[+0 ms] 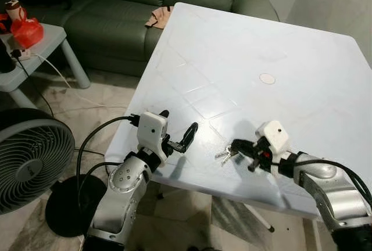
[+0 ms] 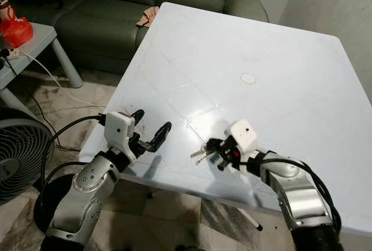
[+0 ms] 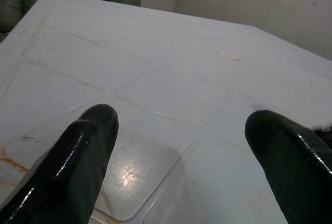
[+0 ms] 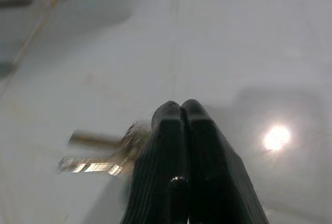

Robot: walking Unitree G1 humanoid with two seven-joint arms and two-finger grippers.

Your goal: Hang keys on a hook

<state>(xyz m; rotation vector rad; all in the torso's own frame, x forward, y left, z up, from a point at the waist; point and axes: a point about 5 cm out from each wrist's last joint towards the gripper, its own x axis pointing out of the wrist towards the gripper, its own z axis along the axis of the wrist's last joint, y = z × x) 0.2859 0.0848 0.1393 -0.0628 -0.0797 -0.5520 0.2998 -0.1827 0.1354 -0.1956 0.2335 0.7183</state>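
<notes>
My right gripper (image 1: 239, 148), fingers pressed together, met the keys (image 1: 225, 156) lying at the lower centre of the white table (image 1: 250, 65); whether it gripped them, I couldn't tell. My left gripper (image 1: 177, 129) hovered spread apart at the table's near edge.

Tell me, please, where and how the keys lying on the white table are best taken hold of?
Probably at the ring end, coming from above. The keys lie flat near the front edge of the table, blades fanned toward the robot's left, so a side approach finds little to pinch. The right tool, fingers together, is already at the ring end; the left tool hangs open nearby.
</notes>
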